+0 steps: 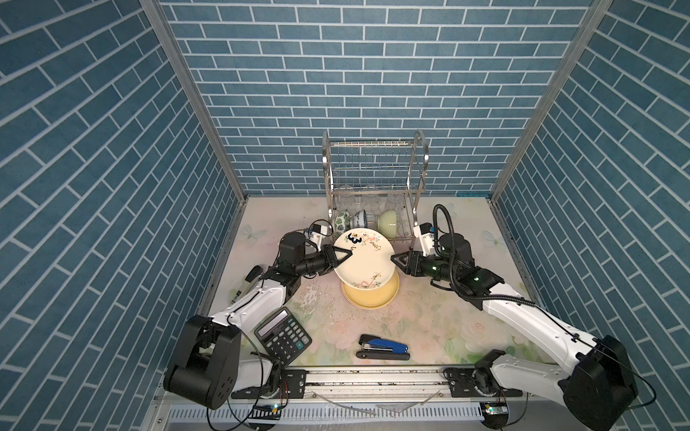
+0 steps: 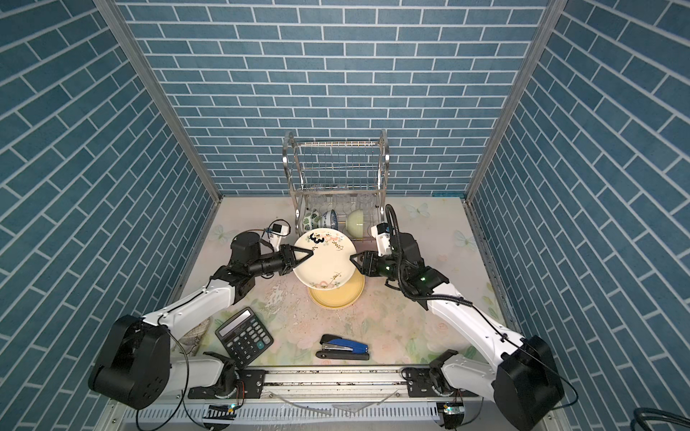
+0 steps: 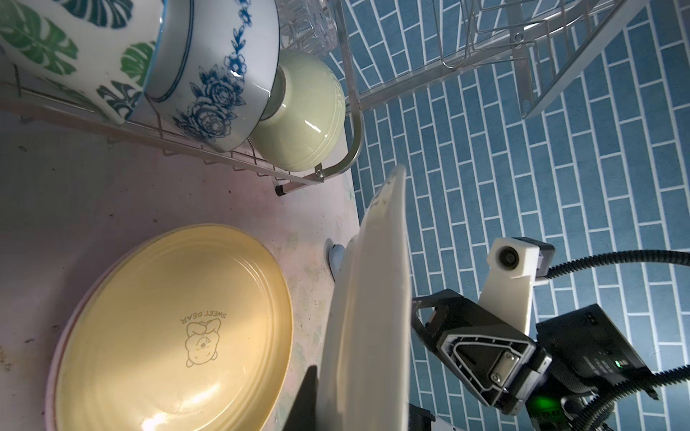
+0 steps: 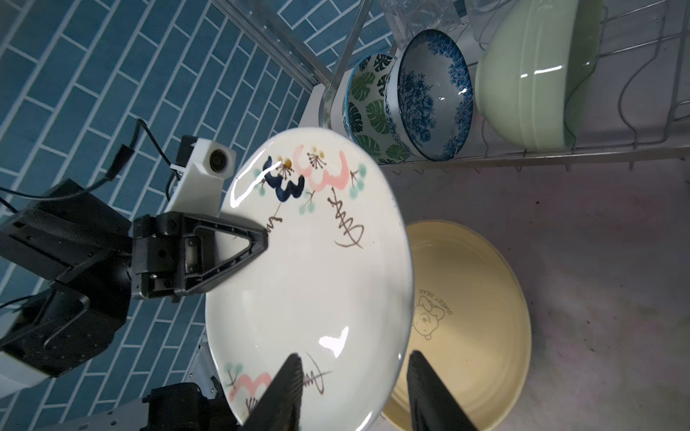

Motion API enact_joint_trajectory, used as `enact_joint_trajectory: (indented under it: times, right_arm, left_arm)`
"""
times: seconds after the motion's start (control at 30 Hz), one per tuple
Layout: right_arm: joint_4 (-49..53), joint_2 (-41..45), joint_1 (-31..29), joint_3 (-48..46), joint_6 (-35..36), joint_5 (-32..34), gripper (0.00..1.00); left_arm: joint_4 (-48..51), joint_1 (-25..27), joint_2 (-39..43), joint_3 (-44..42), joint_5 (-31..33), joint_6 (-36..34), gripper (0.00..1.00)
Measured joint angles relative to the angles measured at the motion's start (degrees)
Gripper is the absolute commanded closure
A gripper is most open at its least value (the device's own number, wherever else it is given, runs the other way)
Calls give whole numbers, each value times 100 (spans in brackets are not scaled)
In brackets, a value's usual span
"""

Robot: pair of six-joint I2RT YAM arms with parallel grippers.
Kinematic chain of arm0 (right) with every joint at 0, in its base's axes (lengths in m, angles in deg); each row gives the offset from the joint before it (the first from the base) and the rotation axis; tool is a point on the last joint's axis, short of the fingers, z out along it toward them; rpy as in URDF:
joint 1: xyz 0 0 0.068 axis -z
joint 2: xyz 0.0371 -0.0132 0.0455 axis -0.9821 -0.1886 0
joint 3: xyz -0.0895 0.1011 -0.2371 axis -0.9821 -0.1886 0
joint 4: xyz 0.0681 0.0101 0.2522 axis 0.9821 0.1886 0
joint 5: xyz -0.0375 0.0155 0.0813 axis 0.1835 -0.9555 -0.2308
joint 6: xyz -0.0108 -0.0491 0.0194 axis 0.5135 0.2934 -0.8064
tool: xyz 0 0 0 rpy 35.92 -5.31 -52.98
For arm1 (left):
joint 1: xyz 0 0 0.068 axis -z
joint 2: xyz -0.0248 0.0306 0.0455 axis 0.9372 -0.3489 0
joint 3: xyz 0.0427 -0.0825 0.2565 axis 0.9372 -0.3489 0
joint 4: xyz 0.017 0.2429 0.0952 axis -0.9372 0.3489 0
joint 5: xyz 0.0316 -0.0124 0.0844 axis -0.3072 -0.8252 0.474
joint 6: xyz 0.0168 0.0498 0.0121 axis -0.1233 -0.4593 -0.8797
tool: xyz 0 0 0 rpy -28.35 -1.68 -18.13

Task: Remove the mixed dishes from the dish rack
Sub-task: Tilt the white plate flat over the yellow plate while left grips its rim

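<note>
Only the top views take in the whole table [image 1: 429, 317]. They show the rack [image 1: 373, 191] at 12 o'clock, a calculator [image 1: 282, 333] at 8 o'clock and a stapler [image 1: 384, 347] at 6 o'clock. In the middle the flowered plate [image 1: 364, 263] is held tilted in the air over the far part of the yellow plate [image 1: 369, 300], which lies flat on the table. The left gripper [image 1: 347, 255] is clamped on the flowered plate's rim at 9 o'clock, and the right gripper [image 1: 392, 258] meets the rim at 3 o'clock. The right wrist view alone shows that gripper's fingers [image 4: 287, 392] standing one on each side of the rim with space between them; whether they press it I cannot tell. The left wrist view catches the flowered plate edge-on and a bear drawing inside the yellow plate. On the rack's lower shelf three bowls stand on edge in a row from 9 toward 3 o'clock: a leaf bowl [image 1: 341, 221], a blue bowl [image 1: 361, 218] and a pale green bowl [image 1: 387, 221]. Clear glasses [image 1: 369, 199] stand behind them.
</note>
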Motion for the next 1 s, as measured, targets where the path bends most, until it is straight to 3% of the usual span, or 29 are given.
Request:
enact_joint_trajectory:
  times: [0.33,0.63,0.8,0.87,1.0]
  right_arm:
    - [-442,-533,57,-4,-313,-164,59]
    - [-597,-737,87,-11,-428,-162,85]
    - [-918,-903,184,-133,-925,-170,98]
    - [-1008,-940,186,-219,-997,-162,100]
    - [-1110,-946,192,-380,-1056,-175,100]
  left_arm:
    - [-905,55,-337,-219,-146,411,100]
    - [-1266,122,-435,-251,-149,535,100]
    - [-1379,144,-636,-264,-98,577,100]
    - [-1377,146,-710,-282,-103,570,94]
    - [-1134,166,-734,-293,-83,393,70]
